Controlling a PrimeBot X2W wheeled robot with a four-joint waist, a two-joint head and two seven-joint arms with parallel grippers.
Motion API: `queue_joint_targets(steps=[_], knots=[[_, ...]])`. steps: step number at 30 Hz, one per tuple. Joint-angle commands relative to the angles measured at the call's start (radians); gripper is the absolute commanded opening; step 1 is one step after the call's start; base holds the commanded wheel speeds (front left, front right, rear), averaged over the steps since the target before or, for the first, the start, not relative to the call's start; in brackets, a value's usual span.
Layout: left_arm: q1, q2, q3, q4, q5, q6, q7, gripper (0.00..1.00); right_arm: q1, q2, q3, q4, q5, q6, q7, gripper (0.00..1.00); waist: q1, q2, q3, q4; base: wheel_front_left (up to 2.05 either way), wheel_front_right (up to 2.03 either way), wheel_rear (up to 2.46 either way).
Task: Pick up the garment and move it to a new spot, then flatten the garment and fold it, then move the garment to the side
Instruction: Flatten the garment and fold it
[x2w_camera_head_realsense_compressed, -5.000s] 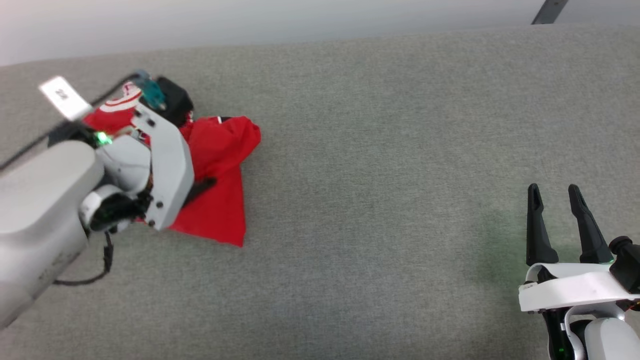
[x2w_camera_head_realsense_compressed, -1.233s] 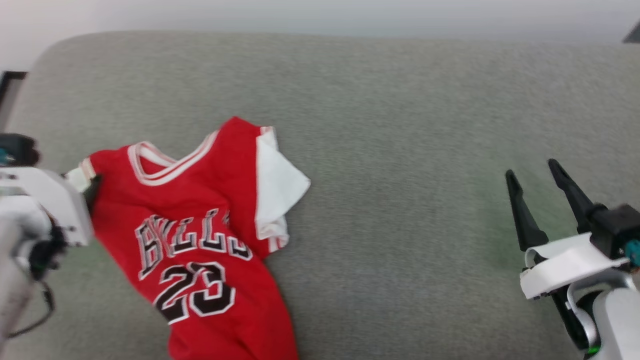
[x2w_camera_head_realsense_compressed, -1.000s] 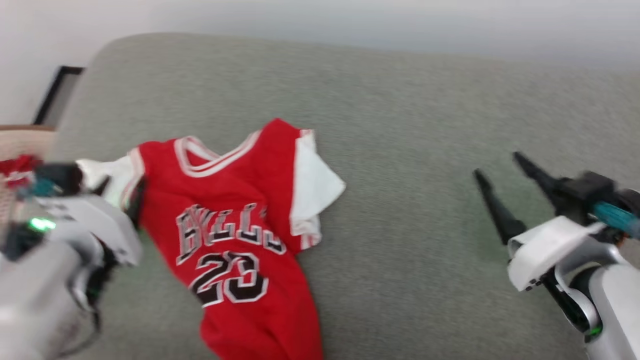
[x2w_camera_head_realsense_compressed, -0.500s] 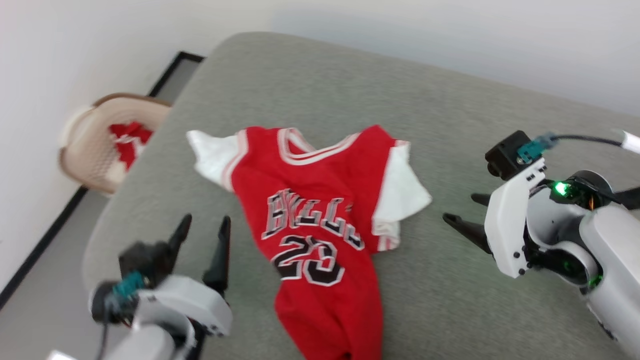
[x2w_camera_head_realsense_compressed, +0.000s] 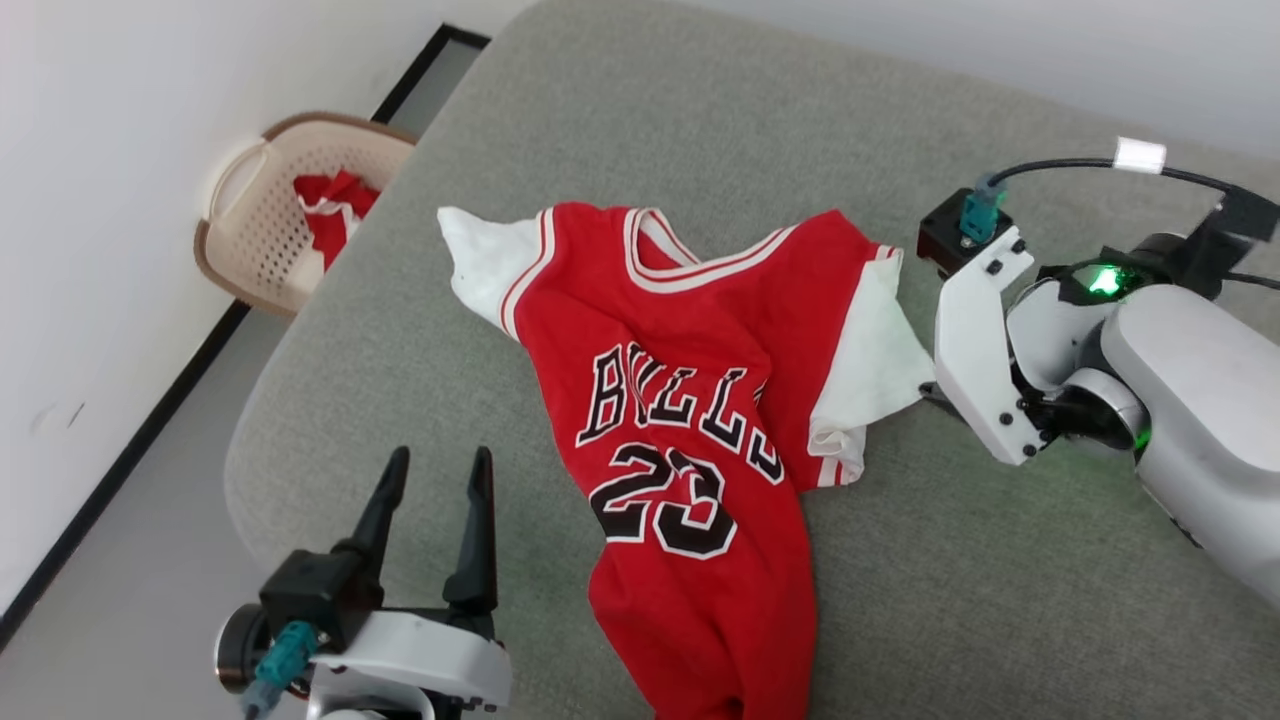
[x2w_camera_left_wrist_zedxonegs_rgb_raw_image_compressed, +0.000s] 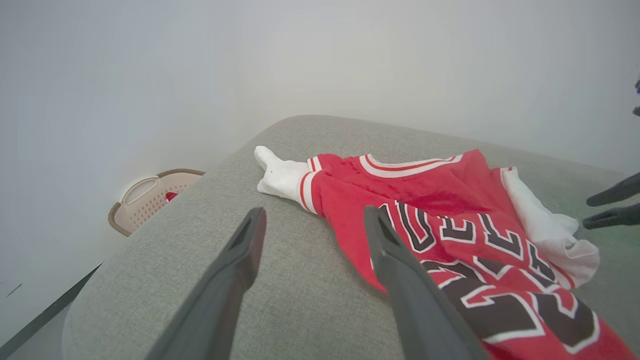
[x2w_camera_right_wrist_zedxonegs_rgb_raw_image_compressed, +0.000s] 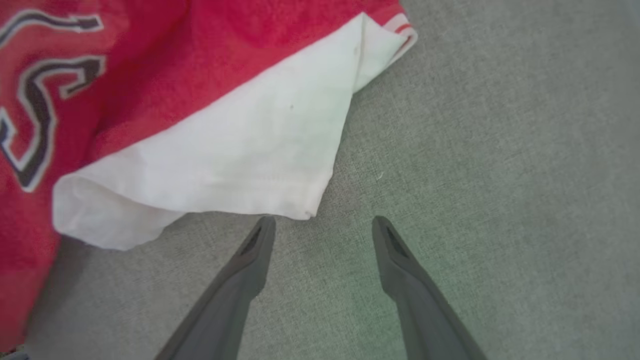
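Trouble, as we judge it, starts with how the shirt (x2w_camera_head_realsense_compressed: 680, 400) lies: face up but skewed and rumpled toward the left edge of the grey cushion (x2w_camera_head_realsense_compressed: 640, 130), hem pointing to the near edge. Our right gripper (x2w_camera_right_wrist_zedxonegs_rgb_raw_image_compressed: 324, 220) hangs spread and empty just beside the folded-over white sleeve (x2w_camera_right_wrist_zedxonegs_rgb_raw_image_compressed: 240, 150), so a shallow pinch could catch one layer or the upholstery and drag the whole shirt instead of smoothing it. Our left gripper (x2w_camera_head_realsense_compressed: 440, 458), likewise spread and empty by the left edge, could tug cloth over it toward the basket (x2w_camera_head_realsense_compressed: 270, 215).
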Motion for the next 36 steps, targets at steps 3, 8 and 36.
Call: queue_joint_targets(steps=[3,8,36], knots=[[0.019,-0.039,0.044,-0.002,0.031,-0.028,0.000,1.00,-0.035,0.019,0.057,0.055,0.023,-0.001,-0.022,1.00,0.0000,0.0000,0.038,0.011,0.00,0.00,0.00],[0.025,-0.085,0.090,0.019,0.058,-0.078,0.000,1.00,-0.050,0.022,0.137,0.077,0.078,-0.001,-0.034,0.20,0.0000,0.0000,0.045,0.009,0.00,0.00,0.00],[-0.022,-0.097,0.204,0.070,0.158,-0.193,0.000,1.00,0.176,-0.396,-0.123,0.019,0.180,-0.002,-0.356,0.00,0.0000,0.0000,-0.008,-0.190,0.00,0.00,0.00]])
